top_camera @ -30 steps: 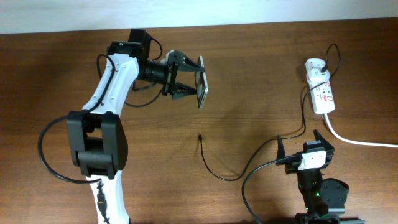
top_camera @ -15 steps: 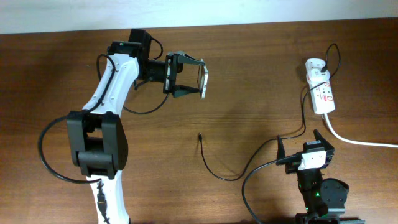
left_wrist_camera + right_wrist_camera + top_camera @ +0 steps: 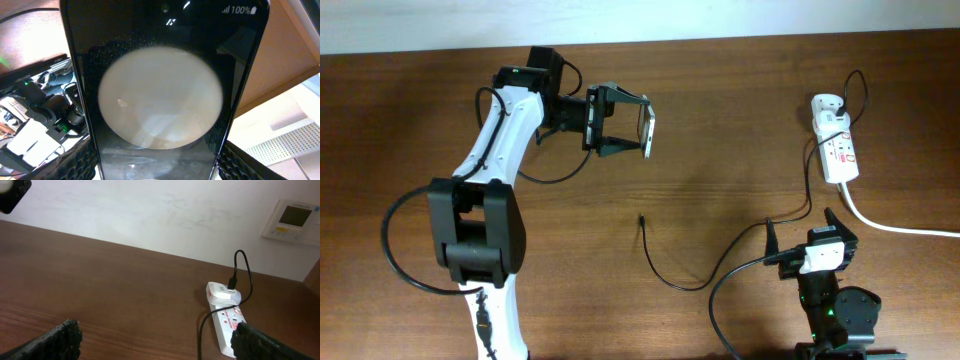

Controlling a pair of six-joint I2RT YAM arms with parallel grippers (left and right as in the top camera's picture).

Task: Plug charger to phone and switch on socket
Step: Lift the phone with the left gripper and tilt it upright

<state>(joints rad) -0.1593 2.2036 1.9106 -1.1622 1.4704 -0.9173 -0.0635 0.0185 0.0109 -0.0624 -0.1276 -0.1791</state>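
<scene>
Above the far edge of the wooden surface (image 3: 740,110), the phone (image 3: 647,132) is gripped by the left pincer (image 3: 642,128), its arm extended sideways. The right pincer (image 3: 802,228) is seen released near the front edge, beside the charger (image 3: 643,225).

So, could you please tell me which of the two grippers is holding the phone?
The left gripper: it clamps the phone above the table, whereas the right gripper stands open and empty.

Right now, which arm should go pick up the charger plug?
Right. The right gripper is open and empty; the left gripper is shut on the phone. The charger plug lies free on the table.
</scene>
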